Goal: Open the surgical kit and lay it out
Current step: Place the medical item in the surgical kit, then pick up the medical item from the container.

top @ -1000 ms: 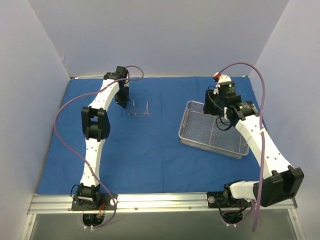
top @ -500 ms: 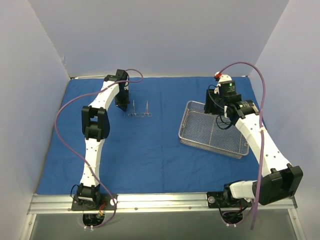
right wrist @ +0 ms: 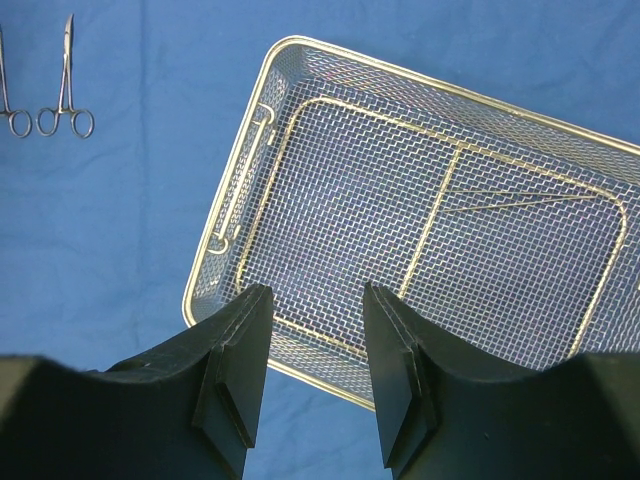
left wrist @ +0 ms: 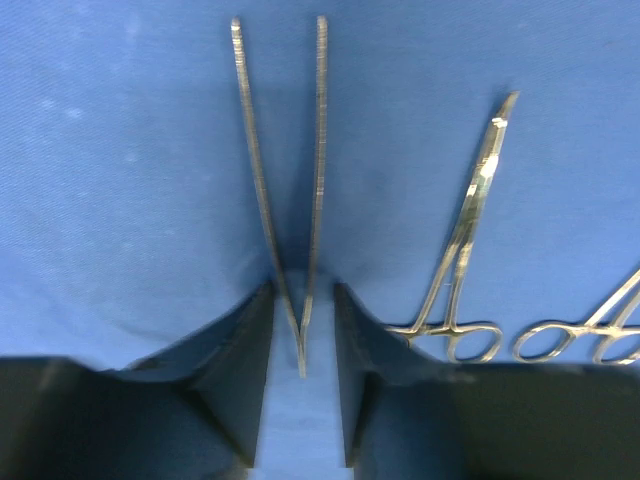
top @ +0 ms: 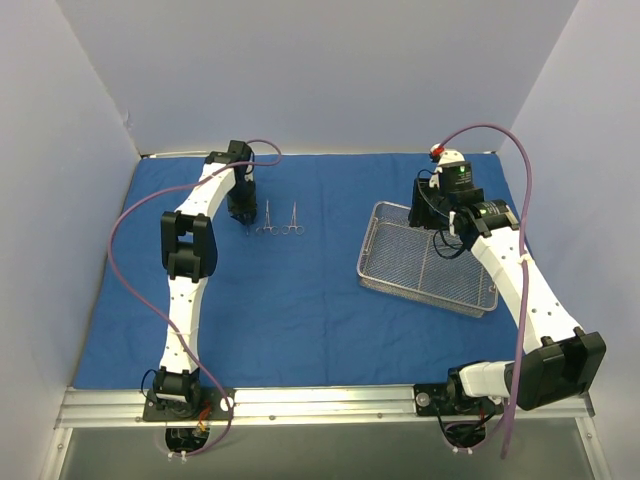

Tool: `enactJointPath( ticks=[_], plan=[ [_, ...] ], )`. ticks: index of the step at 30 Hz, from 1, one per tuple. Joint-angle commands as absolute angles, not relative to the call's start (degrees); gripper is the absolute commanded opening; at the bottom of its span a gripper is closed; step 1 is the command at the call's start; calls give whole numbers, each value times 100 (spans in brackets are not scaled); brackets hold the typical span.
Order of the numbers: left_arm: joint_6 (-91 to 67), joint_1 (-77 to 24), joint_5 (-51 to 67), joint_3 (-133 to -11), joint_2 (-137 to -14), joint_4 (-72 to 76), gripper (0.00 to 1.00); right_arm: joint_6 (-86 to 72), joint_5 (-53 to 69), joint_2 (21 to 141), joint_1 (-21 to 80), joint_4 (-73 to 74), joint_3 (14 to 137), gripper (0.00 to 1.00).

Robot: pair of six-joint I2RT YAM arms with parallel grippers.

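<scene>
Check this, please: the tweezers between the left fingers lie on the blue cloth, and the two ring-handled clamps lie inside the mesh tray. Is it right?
One part is wrong. The two ring-handled clamps lie on the blue cloth, beside the tweezers, not inside the mesh tray; the top external view shows it. The tweezers between the left fingers do lie on the cloth.

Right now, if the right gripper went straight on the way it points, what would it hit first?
Probably the wire-mesh tray: the right gripper aims its open fingers at the tray's near side, though depth is unclear.
</scene>
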State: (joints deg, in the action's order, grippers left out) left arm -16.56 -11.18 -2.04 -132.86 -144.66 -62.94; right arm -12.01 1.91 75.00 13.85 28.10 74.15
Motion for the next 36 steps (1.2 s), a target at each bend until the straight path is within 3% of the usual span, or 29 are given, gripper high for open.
enactJointPath(
  ticks=[1, 7, 11, 15, 24, 36],
  plan=[
    [-1687, -1081, -158, -13219, -14274, -6135, 42, -1309, 211, 7418, 1327, 2848, 7611, 41],
    [-1687, -1081, -193, -13183, -13817, -6257, 68, -1573, 71, 7654, 1117, 2680, 7585, 44],
    [-1871, -1099, -264, -12974, -13108, -6381, 70, -2002, -132, 8242, 450, 2733, 7384, 43],
    [-1925, -1256, 200, -11894, -12131, -5881, 70, -2530, -62, 8841, -700, 2717, 7146, 33],
    [-1890, -2109, 1045, -9802, -10495, -5028, 70, -3041, -623, 9966, -1019, 2250, 7260, 44],
    [-1784, -2074, 1090, -9299, -9853, -4887, 70, -3753, -1019, 10266, -993, 1873, 6988, 50]
  ],
)
